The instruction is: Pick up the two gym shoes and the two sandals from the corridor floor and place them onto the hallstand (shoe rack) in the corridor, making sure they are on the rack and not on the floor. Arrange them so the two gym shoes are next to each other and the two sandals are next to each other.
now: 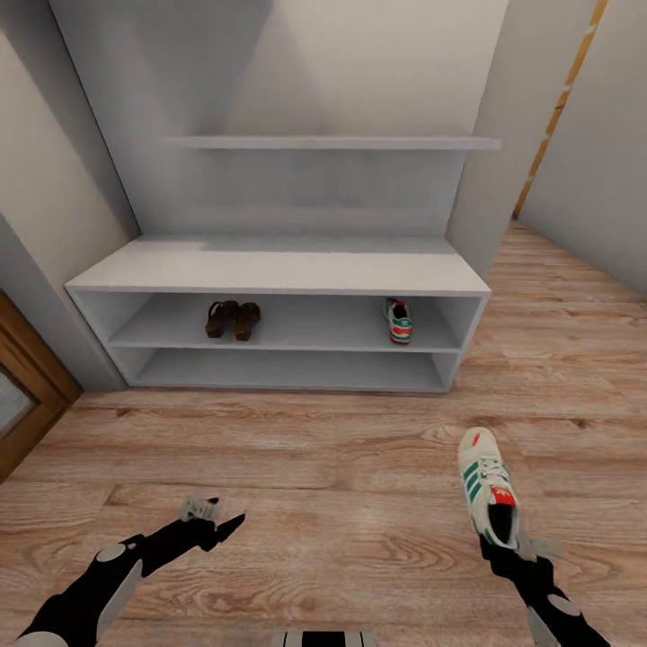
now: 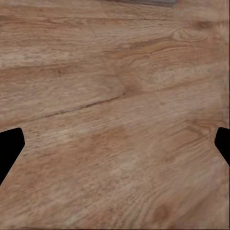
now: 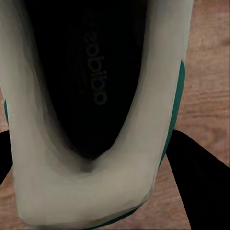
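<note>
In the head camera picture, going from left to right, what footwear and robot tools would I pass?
Left tool low over the wood floor → pair of dark brown flat sandals on the rack's upper open shelf → white sneaker with red heel patch on that same shelf → white green-striped sneaker at the right tool.

Open plank floor (image 1: 296,467) is seen between the arms and the hallstand (image 1: 279,270), with nothing lying across it. On the upper shelf row, the left part is taken by two sandals (image 1: 232,319) and the right end by a gym shoe (image 1: 399,321); a wide gap is left between them. The lower row and flat top are unoccupied.
</note>
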You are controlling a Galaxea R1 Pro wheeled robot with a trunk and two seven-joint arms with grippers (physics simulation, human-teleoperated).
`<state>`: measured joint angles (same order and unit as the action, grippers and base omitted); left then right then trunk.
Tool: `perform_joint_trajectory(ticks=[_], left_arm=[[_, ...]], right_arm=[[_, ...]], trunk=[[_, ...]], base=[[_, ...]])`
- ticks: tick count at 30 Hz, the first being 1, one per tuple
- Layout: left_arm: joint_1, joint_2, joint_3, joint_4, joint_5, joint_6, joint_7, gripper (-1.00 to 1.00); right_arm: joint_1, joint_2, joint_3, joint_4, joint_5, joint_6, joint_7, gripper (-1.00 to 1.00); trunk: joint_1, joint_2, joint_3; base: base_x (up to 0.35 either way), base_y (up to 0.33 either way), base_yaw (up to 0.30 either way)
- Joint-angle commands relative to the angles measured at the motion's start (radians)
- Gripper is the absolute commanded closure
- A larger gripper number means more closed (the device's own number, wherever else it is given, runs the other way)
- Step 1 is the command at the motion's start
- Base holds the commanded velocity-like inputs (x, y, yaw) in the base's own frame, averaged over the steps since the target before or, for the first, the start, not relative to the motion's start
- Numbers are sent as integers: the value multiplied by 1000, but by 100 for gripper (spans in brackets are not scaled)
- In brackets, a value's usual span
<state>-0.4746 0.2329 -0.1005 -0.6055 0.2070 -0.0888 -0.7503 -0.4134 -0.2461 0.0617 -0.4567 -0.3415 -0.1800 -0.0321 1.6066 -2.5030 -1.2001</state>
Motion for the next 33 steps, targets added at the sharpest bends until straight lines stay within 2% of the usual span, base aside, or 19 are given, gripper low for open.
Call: perform_joint_trajectory(ticks=[1,3,4,5,6,7,9,10,11,12,14,18,26,33], left_arm=[[10,20,-6,1,4,-12,-82,-100],[21,32,-6,1,1,-17,-197,-100],[23,33,-6,1,0,-19,-222,-100],[26,36,-6,1,-2,-25,-267,-100],[27,37,-6,1,-3,-28,-286,-100],[30,39,-7,1,-4,-34,-319,-100],[46,41,-6,1,-3,-42,-373,-100],[63,44,-6,0,-3,-45,-405,-100],[67,45,-6,0,-5,-46,-413,-100],[69,46,-6,0,-6,-47,-416,-100],[73,51,-7,1,-10,-47,-423,-100],[75,55,-7,1,-13,-46,-427,-100],[76,54,-7,1,-14,-46,-426,-100],[76,54,-7,1,-14,-46,-426,-100]], right_arm=[[-4,50,12,-56,22,114,-6,100],[-22,117,19,-134,57,271,-7,100],[-30,135,20,-155,66,307,-7,100],[-49,169,22,-194,89,371,-8,100],[-60,186,22,-211,101,401,-9,100],[-83,217,23,-236,130,453,-18,100],[-134,276,24,-265,194,538,-67,100],[-183,321,24,-278,231,584,-132,100],[-202,336,24,-281,241,597,-152,100],[-210,341,24,-282,244,602,-160,100],[-265,358,24,-285,251,632,-178,100],[-314,376,24,-304,255,714,-188,100],[-324,381,24,-377,256,740,-192,100],[-324,381,24,-392,257,741,-192,100]], trunk=[[0,0,-1],[0,0,-1],[0,0,-1],[0,0,-1],[0,0,-1],[0,0,-1],[0,0,-1],[0,0,-1],[0,0,-1],[0,0,-1],[0,0,-1],[0,0,-1],[0,0,-1],[0,0,-1]], base=[[0,0,0],[0,0,0],[0,0,0],[0,0,0],[0,0,0],[0,0,0],[0,0,0],[0,0,0],[0,0,0],[0,0,0],[0,0,0],[7,0,0],[76,44,0],[11,7,0]])
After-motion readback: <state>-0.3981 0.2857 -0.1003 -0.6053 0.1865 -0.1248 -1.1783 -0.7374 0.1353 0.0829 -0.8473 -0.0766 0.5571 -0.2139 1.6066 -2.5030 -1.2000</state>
